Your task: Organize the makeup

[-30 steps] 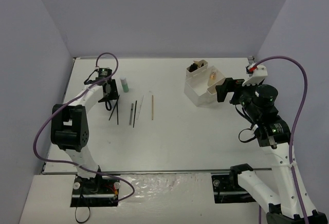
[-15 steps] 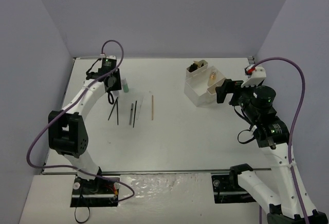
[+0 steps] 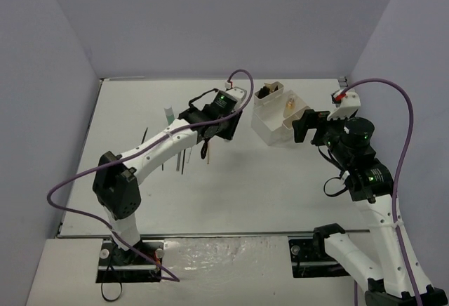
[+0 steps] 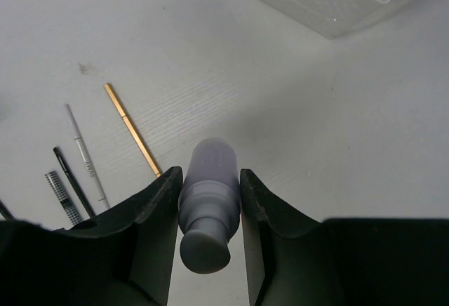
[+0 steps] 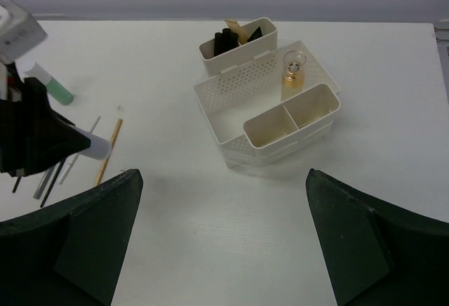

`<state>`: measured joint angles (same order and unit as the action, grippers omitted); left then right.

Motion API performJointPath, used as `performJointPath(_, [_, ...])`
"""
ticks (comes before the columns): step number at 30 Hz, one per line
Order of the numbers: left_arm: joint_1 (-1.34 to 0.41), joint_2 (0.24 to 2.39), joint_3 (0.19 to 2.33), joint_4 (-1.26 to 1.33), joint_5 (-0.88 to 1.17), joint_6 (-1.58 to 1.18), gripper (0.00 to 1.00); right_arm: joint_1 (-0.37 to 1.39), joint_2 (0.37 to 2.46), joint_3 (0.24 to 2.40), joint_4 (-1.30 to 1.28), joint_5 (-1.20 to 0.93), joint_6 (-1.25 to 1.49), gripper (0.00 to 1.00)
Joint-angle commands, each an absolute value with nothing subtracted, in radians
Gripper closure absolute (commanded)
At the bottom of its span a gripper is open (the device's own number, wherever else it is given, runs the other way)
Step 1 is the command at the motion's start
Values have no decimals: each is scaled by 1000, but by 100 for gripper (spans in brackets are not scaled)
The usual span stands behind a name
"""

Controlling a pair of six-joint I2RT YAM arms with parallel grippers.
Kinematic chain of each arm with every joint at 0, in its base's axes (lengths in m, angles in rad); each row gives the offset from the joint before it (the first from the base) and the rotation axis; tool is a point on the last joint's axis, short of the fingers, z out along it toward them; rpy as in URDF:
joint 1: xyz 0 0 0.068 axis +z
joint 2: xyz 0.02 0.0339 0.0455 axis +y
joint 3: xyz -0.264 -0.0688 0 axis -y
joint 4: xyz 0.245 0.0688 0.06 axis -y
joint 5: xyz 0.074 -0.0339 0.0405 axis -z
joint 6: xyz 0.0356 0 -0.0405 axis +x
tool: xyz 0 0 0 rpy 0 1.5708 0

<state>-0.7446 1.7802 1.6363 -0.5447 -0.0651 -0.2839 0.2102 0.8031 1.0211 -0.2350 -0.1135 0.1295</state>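
Left fingers (image 4: 151,208) clamp a grey bottle (image 4: 208,194) above the table (image 4: 330,144), between the pencils (image 4: 130,129) and the box (image 4: 316,4), mid-carry by my reading; next comes lowering it into a free compartment, while right fingers (image 5: 91,222) stand wide apart.

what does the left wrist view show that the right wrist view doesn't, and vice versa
Only the left wrist view: the left gripper pressing both sides of the grey bottle, and the pattern on a checked pencil. Only the right wrist view: the open right gripper, the amber bottle standing in the white box, black items in its back compartment, and the green-capped bottle. Both: the grey bottle, the tan pencil and the white box, though the left wrist sees only its corner.
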Motion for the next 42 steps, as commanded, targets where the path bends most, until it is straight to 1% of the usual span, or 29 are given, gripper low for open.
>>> performJointPath(1, [-759, 1827, 1658, -500, -80, -281, 100, 218, 811, 1016, -183, -132, 127, 0])
performJointPath(7, [-779, 1880, 1622, -463, -85, -294, 100, 222, 819, 1004, -187, -126, 126, 0])
performJointPath(14, [-801, 1909, 1582, -427, -100, -303, 95, 224, 828, 993, -187, -127, 126, 0])
performJointPath(21, [-801, 1908, 1534, -392, -103, -317, 92, 228, 834, 982, -187, -126, 125, 0])
performJointPath(27, [-801, 1900, 1493, -363, -104, -321, 86, 232, 844, 980, -187, -129, 123, 0])
performJointPath(35, [-801, 1890, 1480, -353, -108, -322, 65, 233, 844, 977, -188, -132, 121, 0])
performJointPath(39, [-801, 1876, 1484, -354, -109, -330, 47, 233, 836, 974, -189, -127, 121, 0])
performJointPath(42, [-801, 1856, 1488, -356, -114, -332, 31, 236, 836, 977, -190, -128, 121, 0])
